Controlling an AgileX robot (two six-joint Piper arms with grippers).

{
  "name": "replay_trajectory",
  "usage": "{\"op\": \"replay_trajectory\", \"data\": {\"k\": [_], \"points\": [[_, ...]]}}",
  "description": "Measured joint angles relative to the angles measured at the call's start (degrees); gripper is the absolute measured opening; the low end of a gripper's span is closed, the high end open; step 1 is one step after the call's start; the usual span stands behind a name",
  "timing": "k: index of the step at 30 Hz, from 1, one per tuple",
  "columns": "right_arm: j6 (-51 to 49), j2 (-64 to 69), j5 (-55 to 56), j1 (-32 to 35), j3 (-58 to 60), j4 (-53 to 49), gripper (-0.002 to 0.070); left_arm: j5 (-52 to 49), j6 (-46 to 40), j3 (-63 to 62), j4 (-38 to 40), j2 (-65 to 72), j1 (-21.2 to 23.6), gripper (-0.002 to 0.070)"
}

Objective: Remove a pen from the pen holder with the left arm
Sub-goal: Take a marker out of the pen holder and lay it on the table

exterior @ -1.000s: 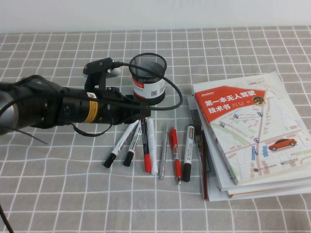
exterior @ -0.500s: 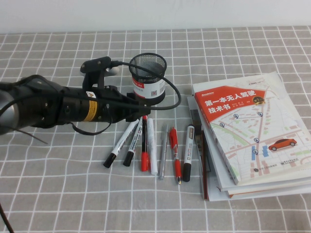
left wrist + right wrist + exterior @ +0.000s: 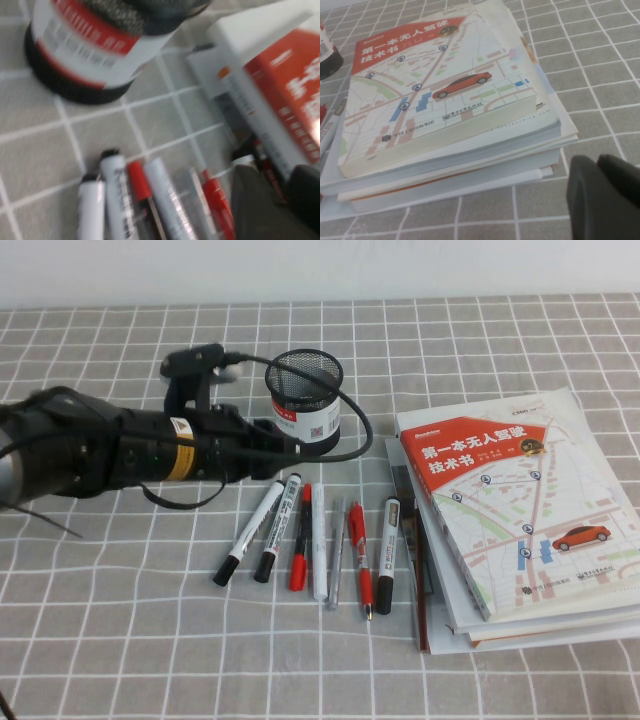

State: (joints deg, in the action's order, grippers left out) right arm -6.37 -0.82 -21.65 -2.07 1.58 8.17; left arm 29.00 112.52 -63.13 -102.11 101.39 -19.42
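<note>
As far as the pictures show, the taking-out looks done or nearly so. No pen stands above the rim of the mesh pen holder (image 3: pixel 305 400), which sits toward the far edge of the counter (image 3: pixel 120 640), a little left of centre. A row of pens (image 3: pixel 318 540) lies flat on the cloth just on the near side of it, among them a red marker (image 3: pixel 302 537). Whether anything remains inside the holder cannot be seen.

The left gripper (image 3: pixel 288 447) hangs low beside the holder's near-left wall. It is above the far ends of the leftmost pens but apart from them, with the row spreading toward the near edge. No pen shows in its jaws, though the blurred wrist view means I cannot tell how far apart they stand. What is left is probably only drawing the arm clear.

The right gripper (image 3: pixel 600 200) is parked toward the right edge, near the stack of books (image 3: pixel 500 510); its jaws' state I cannot tell.
</note>
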Motion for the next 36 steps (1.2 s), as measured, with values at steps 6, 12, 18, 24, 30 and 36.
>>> {"op": "replay_trajectory", "data": {"k": [6, 12, 18, 24, 30, 36], "points": [[0.0, 0.0, 0.0, 0.0, 0.0, 0.0, -0.0013, 1.3, -4.8, 0.1, 0.0, -10.0, 0.0, 0.0013], [0.0, 0.0, 0.0, 0.0, 0.0, 0.0, -0.0013, 1.0, -6.9, 6.9, 0.0, -22.8, 0.0, 0.0001], [0.0, 0.0, 0.0, 0.0, 0.0, 0.0, -0.0013, -0.2, -7.0, 20.0, 0.0, -38.1, 0.0, 0.0], [0.0, 0.0, 0.0, 0.0, 0.0, 0.0, -0.0013, -0.9, -6.9, 30.5, 0.0, -50.8, 0.0, 0.0], [0.0, 0.0, 0.0, 0.0, 0.0, 0.0, -0.0013, -6.5, -2.8, 34.3, 0.0, -59.9, 0.0, 0.0], [0.0, 0.0, 0.0, 0.0, 0.0, 0.0, -0.0013, -10.7, -1.5, 34.9, 0.1, -67.1, 0.0, 0.0]]}}
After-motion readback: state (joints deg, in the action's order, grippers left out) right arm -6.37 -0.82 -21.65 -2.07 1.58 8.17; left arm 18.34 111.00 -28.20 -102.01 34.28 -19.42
